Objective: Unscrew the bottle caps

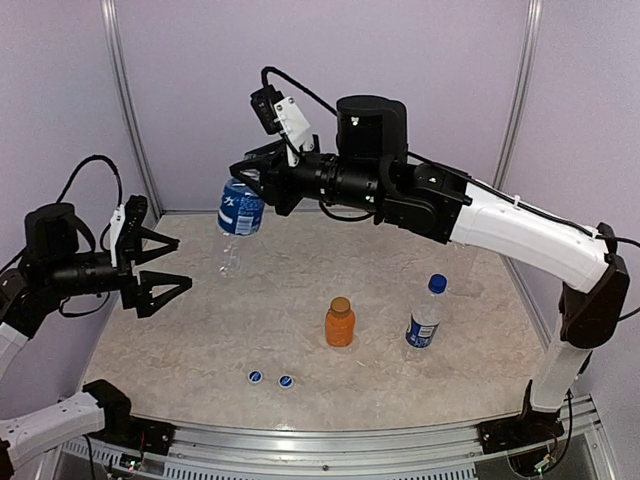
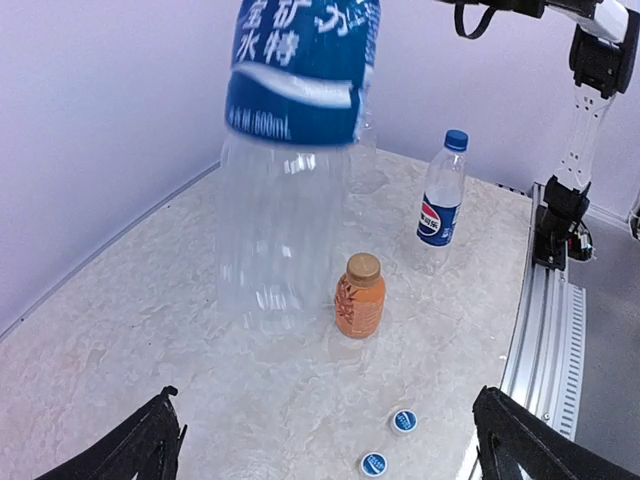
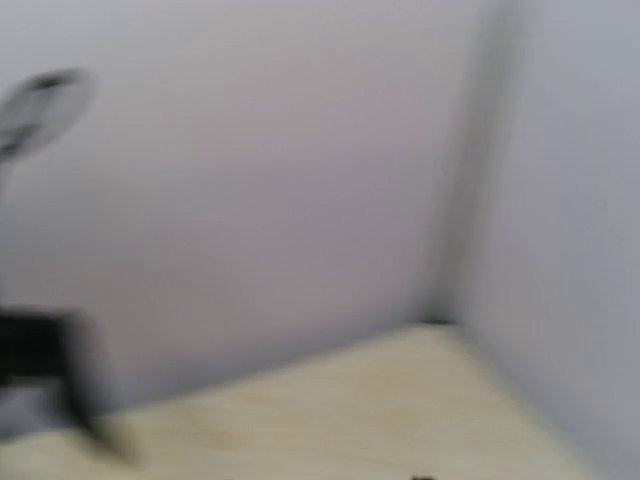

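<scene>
Right gripper [image 1: 248, 180] clamped on the very top of the blue-labelled bottle [image 1: 240, 212], holding it up in the air over the far left of the table [image 1: 200, 340], neck up, base hanging free and touching nothing. Neck hidden by the fingers, so cannot tell whether a cap sits on it; right wrist view too blurred to help. Looks empty below the label, so likely light, thin-walled and easy to dent, and probably slippery on the label film. Best taken low on the clear body, squeezed only enough to stop it turning, leaving the stiffer neck to the twisting side. Left gripper [image 1: 172, 268] spread wide, holding nothing, pointed at the hanging bottle from the left, near it but apart. Standing on the table: orange bottle [image 1: 340, 328] with golden-brown cap [image 1: 340, 304] on, and to its right the standing labelled bottle [image 1: 424, 325] with blue cap [image 1: 437, 283] on. Near the front edge, two loose blue caps [image 1: 255, 377], just beside each other.
</scene>
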